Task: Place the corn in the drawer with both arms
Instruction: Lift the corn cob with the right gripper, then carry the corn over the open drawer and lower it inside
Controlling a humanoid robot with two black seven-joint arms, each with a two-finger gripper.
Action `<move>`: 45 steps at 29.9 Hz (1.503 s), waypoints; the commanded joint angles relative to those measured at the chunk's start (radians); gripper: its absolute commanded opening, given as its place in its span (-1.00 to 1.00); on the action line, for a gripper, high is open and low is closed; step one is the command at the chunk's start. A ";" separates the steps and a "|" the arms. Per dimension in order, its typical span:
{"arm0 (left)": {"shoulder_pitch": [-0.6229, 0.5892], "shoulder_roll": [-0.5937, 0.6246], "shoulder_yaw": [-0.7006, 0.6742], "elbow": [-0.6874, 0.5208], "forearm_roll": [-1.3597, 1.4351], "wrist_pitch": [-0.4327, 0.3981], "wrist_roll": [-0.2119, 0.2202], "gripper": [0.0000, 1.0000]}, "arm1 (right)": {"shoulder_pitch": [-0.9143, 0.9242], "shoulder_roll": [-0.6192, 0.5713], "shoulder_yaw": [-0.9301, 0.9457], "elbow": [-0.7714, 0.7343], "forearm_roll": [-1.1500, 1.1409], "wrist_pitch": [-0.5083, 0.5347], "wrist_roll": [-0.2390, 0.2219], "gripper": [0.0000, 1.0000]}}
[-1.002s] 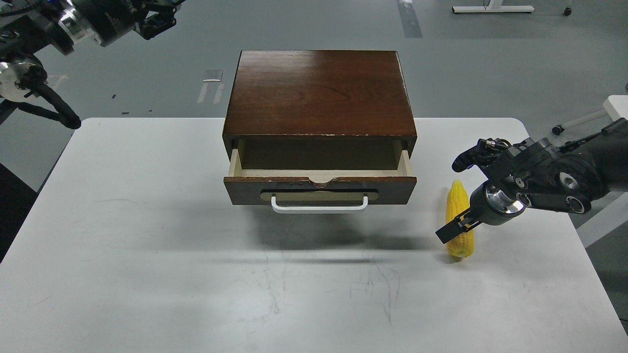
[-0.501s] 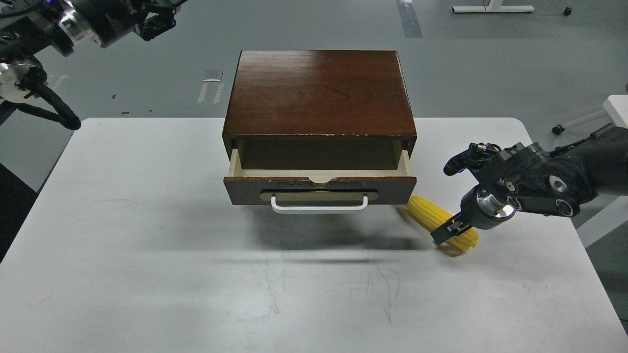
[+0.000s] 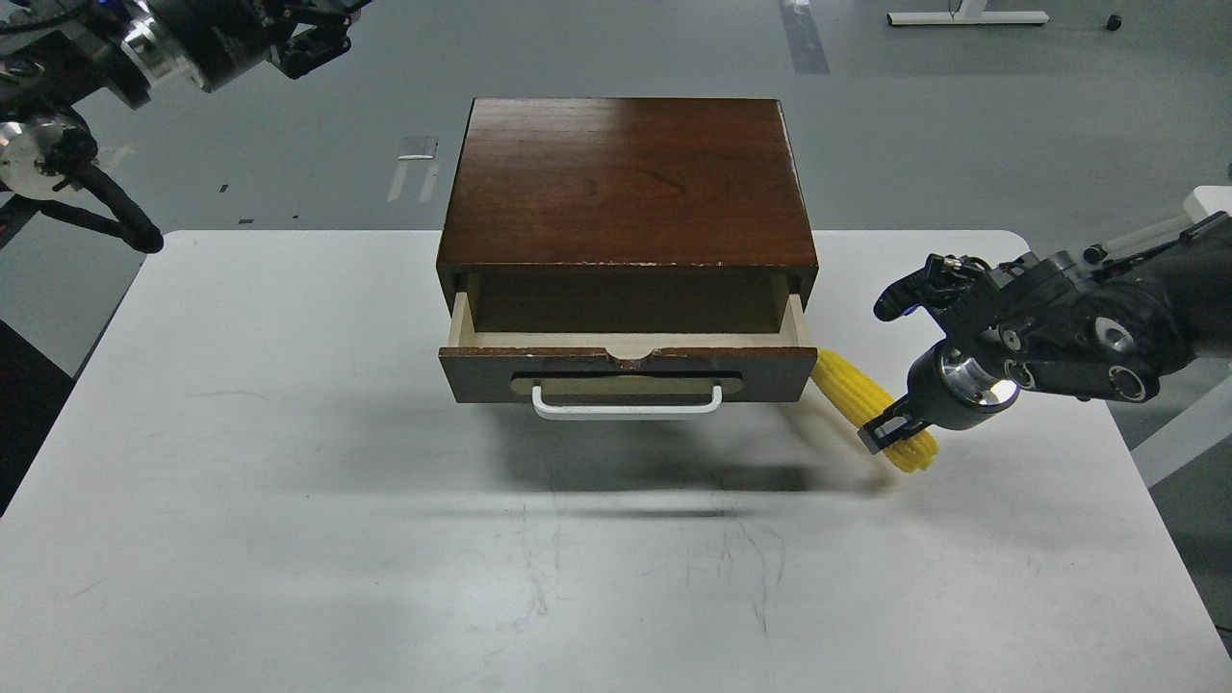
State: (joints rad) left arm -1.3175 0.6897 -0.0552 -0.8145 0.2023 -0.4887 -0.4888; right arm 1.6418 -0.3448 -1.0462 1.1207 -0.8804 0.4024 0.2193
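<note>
Right pincer clamped on tilted corn, beside open drawer

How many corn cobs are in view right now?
1. The corn is off the table in the right gripper, tip beside the open drawer's right front corner. The drawer's floor is in view.

My right gripper is clamped on the corn near the table's right edge; the cob lies slantwise, its tapered end touching the right end of the drawer front. The drawer stands open at the table's far edge, middle. My left gripper hangs beyond the far left corner, too dark to read.
</note>
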 commanded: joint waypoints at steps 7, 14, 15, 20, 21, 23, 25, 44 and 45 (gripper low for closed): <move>-0.019 -0.007 0.002 -0.002 0.008 0.000 0.000 0.96 | 0.254 -0.184 0.000 0.117 -0.133 0.019 0.005 -1.00; -0.017 -0.009 0.002 -0.002 0.009 0.000 0.000 0.96 | 0.415 -0.185 0.102 0.143 -0.164 0.016 0.012 -1.00; -0.017 -0.007 0.002 -0.002 0.009 0.000 0.000 0.96 | 0.440 -0.166 0.127 0.143 -0.167 0.013 0.028 -1.00; -0.017 -0.001 0.002 -0.002 0.011 0.000 0.000 0.96 | 0.484 -0.021 0.147 0.140 -0.247 -0.095 0.159 -1.00; -0.017 0.001 0.002 -0.002 0.009 0.000 0.000 0.96 | 0.489 0.018 0.146 0.136 -0.290 -0.129 0.198 -1.00; -0.017 0.007 0.003 -0.003 0.011 0.000 0.000 0.96 | 0.497 0.071 0.146 0.136 -0.339 -0.167 0.247 -1.00; -0.017 0.008 0.003 -0.003 0.011 0.000 0.000 0.96 | 0.498 0.099 0.146 0.139 -0.361 -0.188 0.269 -1.00; -0.017 0.050 0.003 -0.009 0.011 0.000 0.000 0.96 | 0.440 0.291 0.112 0.085 -0.517 -0.286 0.269 -1.00; -0.019 0.050 0.003 -0.009 0.011 0.000 0.000 0.96 | 0.437 0.291 0.110 0.082 -0.516 -0.286 0.269 -1.00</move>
State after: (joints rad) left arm -1.3360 0.7369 -0.0525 -0.8235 0.2132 -0.4887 -0.4887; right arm 2.0926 -0.0592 -0.9229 1.2164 -1.4003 0.1168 0.4888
